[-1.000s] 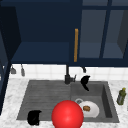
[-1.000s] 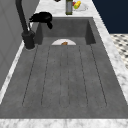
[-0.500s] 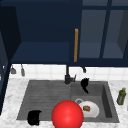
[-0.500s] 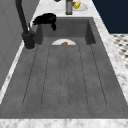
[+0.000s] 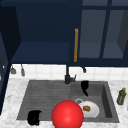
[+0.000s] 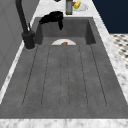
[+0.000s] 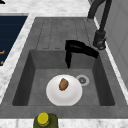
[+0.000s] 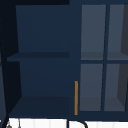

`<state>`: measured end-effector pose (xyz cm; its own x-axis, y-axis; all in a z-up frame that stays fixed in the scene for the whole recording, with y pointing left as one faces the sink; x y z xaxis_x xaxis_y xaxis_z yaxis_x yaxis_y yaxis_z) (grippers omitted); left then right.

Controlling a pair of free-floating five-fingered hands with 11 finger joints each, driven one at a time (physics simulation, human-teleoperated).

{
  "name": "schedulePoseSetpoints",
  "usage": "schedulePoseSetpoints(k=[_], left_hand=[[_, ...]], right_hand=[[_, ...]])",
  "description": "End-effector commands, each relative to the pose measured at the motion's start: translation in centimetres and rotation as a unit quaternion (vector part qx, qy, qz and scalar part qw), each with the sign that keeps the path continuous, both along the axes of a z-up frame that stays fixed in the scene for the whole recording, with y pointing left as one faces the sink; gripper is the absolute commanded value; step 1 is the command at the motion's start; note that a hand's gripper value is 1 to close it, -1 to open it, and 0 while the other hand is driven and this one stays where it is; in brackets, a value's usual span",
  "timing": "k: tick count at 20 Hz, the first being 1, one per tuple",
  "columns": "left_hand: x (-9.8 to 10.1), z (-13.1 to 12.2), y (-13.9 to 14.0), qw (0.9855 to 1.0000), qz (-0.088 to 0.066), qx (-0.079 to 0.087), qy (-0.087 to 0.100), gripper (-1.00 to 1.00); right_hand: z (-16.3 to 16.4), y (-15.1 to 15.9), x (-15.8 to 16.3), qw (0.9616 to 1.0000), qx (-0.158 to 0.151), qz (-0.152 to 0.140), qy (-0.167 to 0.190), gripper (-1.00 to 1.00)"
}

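Observation:
My right hand [image 5: 85, 86] hovers over the back of the sink basin [image 5: 106, 100], just right of the black faucet [image 5: 67, 77]. In the right side view this hand [image 7: 80, 48] lies flat with its fingers [image 7: 68, 60] pointing right and only the thumb hanging down, holding nothing. Below it a white plate [image 7: 72, 96] lies on the basin floor with a small brown piece of food [image 7: 63, 84] on it. My left hand [image 5: 35, 117] floats at the front left corner of the drainboard [image 5: 42, 95]. A red ball [image 5: 67, 115] shows at the sink's front edge.
An olive bottle [image 5: 121, 96] with a yellow cap [image 7: 43, 118] stands on the counter right of the basin. The drain [image 7: 82, 80] lies beside the plate. Above, a navy wall cabinet [image 8: 42, 75] stands open, with an orange handle [image 8: 76, 97].

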<state>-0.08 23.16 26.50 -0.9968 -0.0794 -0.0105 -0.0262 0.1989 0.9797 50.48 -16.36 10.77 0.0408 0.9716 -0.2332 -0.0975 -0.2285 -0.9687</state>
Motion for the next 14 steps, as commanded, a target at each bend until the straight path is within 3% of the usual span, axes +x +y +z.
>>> schedulePoseSetpoints(k=[1, 14], left_hand=[[0.0, 0.0, 0.0, 1.0, 0.0, 0.0, 0.0, 0.0], [0.0, 0.0, 0.0, 1.0, 0.0, 0.0, 0.0, 0.0]], right_hand=[[0.9, -0.3, -2.7, 0.9991, 0.04, 0.012, 0.003, -1.0], [4.6, -2.3, -9.9, 0.9967, 0.063, 0.052, 0.007, -1.0]])
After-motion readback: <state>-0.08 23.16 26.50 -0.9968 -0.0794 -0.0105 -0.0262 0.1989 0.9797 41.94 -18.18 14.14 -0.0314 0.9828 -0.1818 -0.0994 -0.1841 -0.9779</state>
